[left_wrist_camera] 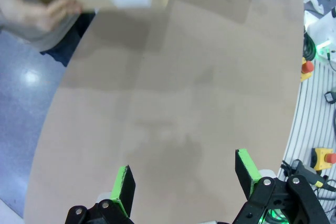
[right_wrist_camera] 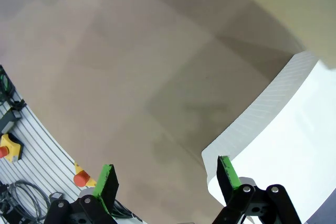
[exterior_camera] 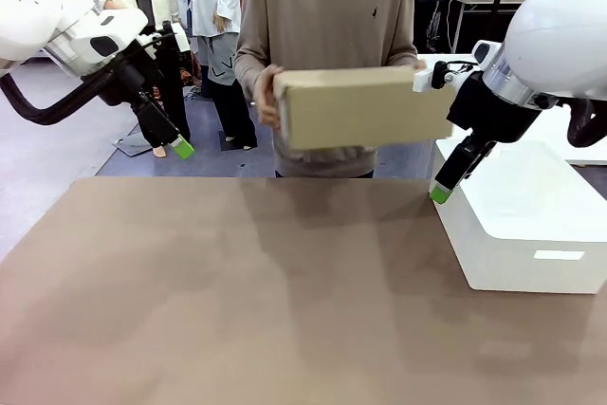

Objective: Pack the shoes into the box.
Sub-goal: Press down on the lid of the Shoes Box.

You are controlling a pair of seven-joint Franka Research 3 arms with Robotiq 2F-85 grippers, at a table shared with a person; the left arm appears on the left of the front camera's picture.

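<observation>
- Waiting suits both arms while the person's hands [exterior_camera: 267,94] carry the closed box [exterior_camera: 365,106] above the table [exterior_camera: 285,282], at its twelve o'clock edge.
- Left gripper [left_wrist_camera: 184,182] and right gripper [right_wrist_camera: 167,179] hang empty, fingers apart.
- Shoes aren't on the table.

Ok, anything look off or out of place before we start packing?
Nothing damaged or spilled. The cardboard box isn't on the table yet; the person's hand holds it closed above the far edge. A white bin sits at the robot's right.
</observation>
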